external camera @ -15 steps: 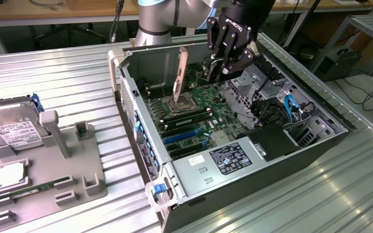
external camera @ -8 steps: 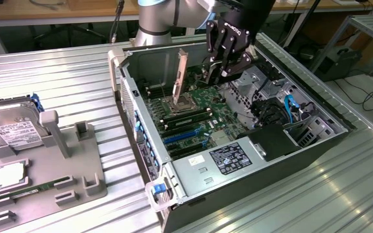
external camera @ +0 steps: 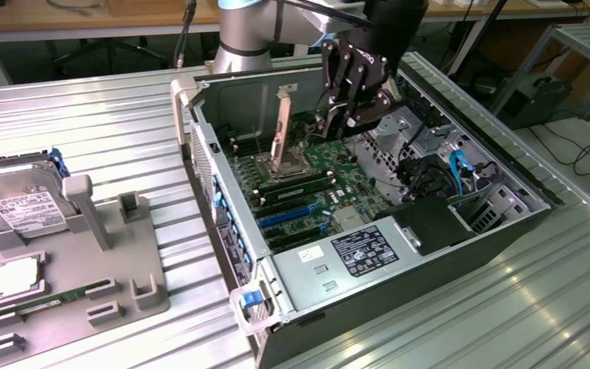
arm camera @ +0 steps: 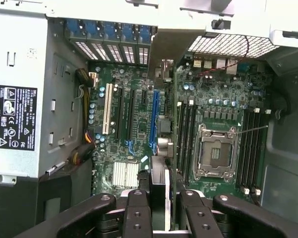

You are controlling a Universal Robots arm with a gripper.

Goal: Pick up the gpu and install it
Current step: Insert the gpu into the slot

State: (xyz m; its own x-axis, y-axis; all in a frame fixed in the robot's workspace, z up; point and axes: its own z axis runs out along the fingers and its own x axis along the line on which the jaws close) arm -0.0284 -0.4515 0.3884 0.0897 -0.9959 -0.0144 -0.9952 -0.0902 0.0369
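Observation:
The gpu (external camera: 283,115) is a thin dark card with a long silver bracket at one end. It hangs upright and edge-on inside the open computer case (external camera: 223,231), above the motherboard. My gripper (external camera: 338,127) is shut on the end of the card away from the bracket. In the wrist view the gpu (arm camera: 158,178) runs as a narrow dark strip out from between the black fingers (arm camera: 136,208) of my gripper (arm camera: 158,196). It hovers between the blue expansion slot (arm camera: 154,114) and the memory slots (arm camera: 186,134), with its bracket toward the rear slot openings.
The CPU socket (arm camera: 215,151) and power supply (external camera: 362,250) sit inside the case, with cables and drive cages at the exterior view's right. A grey fixture tray (external camera: 80,284) at the exterior view's left holds a silver hard drive (external camera: 24,204) and a green memory stick (external camera: 54,301).

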